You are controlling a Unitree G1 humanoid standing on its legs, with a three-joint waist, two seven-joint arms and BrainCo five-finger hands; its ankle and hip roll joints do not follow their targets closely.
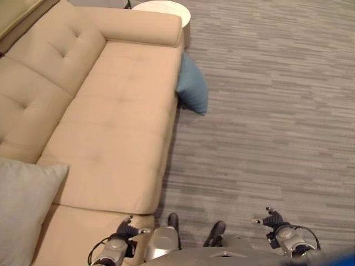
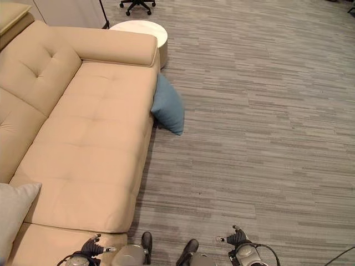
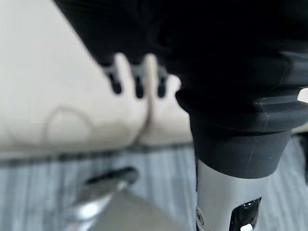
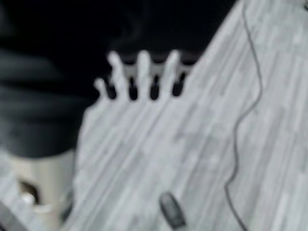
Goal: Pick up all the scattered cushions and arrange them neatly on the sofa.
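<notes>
A blue cushion (image 1: 193, 87) stands on the grey floor, leaning against the front of the beige sofa (image 1: 116, 127) near its far armrest. A light grey cushion (image 1: 22, 210) lies on the sofa seat at the near left. My left hand (image 1: 125, 228) hangs low beside the sofa's near front edge, fingers (image 3: 138, 84) straight and holding nothing. My right hand (image 1: 271, 220) hangs over the bare floor at the lower right, its fingers (image 4: 143, 67) also straight and empty. Both hands are far from the blue cushion.
A round white side table (image 2: 141, 30) stands past the sofa's armrest. The base of an office chair (image 2: 137, 5) shows behind it. Striped grey carpet (image 1: 266, 111) stretches to the right of the sofa.
</notes>
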